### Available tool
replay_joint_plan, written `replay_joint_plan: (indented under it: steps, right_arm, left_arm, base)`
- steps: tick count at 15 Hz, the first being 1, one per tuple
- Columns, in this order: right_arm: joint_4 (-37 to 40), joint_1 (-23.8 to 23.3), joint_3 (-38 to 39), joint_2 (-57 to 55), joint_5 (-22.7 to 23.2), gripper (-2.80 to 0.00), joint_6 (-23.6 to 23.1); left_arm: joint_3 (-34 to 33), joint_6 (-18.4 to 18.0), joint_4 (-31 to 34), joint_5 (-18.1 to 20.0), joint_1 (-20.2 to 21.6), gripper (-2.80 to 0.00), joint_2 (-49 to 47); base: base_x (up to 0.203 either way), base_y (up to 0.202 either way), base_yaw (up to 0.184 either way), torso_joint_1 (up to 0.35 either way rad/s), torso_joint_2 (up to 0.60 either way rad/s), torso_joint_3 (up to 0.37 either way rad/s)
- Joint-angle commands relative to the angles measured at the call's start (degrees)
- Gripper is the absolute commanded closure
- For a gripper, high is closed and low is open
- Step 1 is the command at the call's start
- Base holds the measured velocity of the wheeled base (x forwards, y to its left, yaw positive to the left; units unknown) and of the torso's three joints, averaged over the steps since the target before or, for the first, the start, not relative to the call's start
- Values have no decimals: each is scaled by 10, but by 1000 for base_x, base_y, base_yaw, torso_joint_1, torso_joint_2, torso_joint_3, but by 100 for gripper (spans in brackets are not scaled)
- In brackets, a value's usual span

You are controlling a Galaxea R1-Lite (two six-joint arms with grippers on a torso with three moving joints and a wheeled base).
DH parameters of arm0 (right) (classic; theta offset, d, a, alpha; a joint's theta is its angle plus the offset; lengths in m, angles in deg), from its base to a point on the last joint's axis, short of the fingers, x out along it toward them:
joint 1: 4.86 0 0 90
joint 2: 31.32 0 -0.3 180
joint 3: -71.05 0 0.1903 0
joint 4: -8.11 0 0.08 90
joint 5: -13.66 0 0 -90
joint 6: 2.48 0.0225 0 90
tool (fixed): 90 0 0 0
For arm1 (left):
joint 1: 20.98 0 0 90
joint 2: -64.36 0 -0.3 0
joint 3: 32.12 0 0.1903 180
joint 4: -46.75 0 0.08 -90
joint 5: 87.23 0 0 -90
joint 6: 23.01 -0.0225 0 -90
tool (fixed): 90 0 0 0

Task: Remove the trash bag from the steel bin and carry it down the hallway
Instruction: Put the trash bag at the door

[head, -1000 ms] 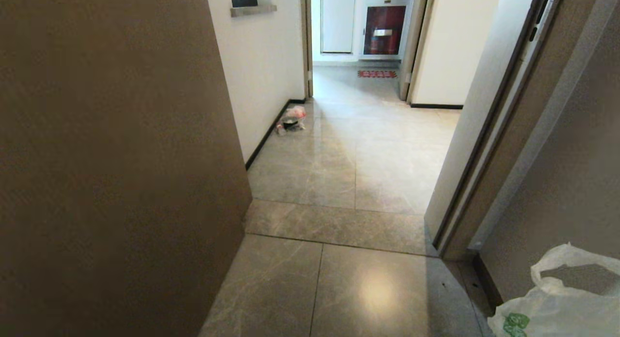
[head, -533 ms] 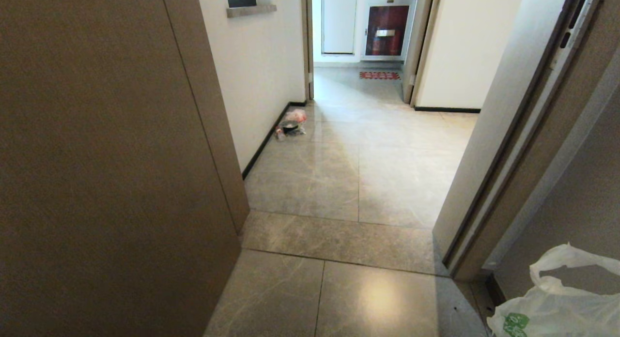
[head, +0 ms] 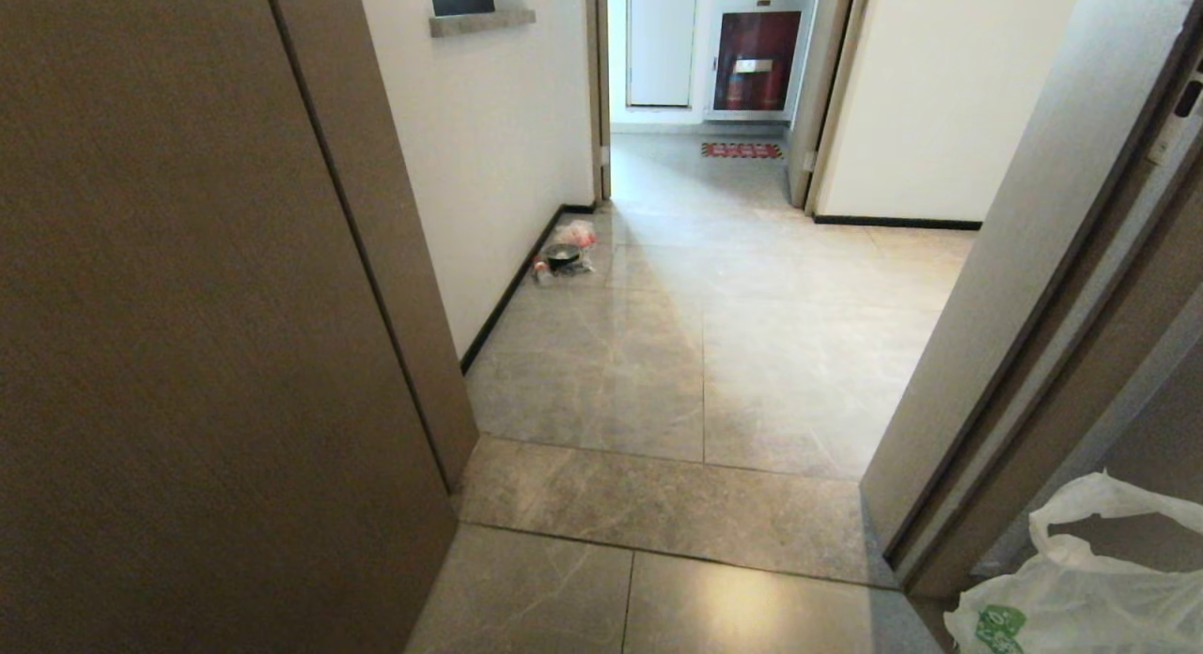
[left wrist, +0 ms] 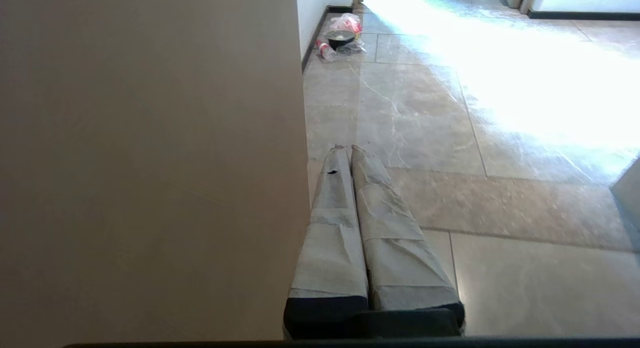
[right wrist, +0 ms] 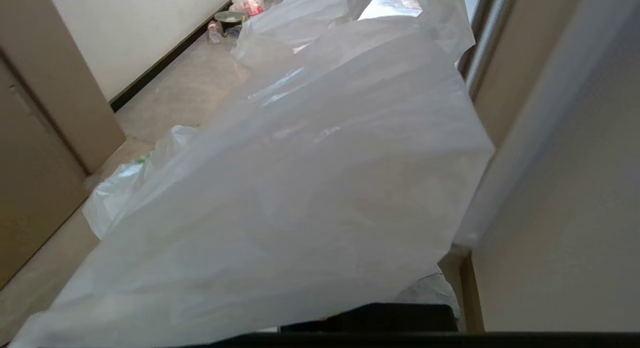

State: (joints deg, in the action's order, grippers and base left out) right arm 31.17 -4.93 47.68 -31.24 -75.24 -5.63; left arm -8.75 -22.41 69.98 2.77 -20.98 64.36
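Right gripper, fingers hidden under the trash bag [right wrist: 280,188] at lower right, is closed, apparently on it; the slack plastic could snag the door frame [head: 1015,353] nearby; left gripper [left wrist: 347,148] is closed, empty

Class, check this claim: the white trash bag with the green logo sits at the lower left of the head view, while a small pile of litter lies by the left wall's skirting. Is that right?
Not quite. The head view shows the trash bag at the lower right, not the lower left. The rest holds: the litter lies by the left wall's skirting.
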Motion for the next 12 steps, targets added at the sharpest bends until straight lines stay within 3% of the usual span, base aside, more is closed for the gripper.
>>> replay_joint_plan:
  steps: [1, 4, 12]
  right_arm:
    - [0, 1, 1, -1, 0, 0, 0]
    - [0, 0, 0, -1, 0, 0, 0]
    - [0, 0, 0, -1, 0, 0, 4]
  left_arm:
    - [0, 0, 0, 0, 0, 0, 0]
    - [0, 0, 0, 0, 0, 0, 0]
    - [0, 1, 0, 0, 0, 0, -1]
  base:
    - [187, 0, 3, 2, 2, -6]
    - [163, 0, 1, 4, 3, 1]
    - [0, 0, 0, 0, 0, 0]
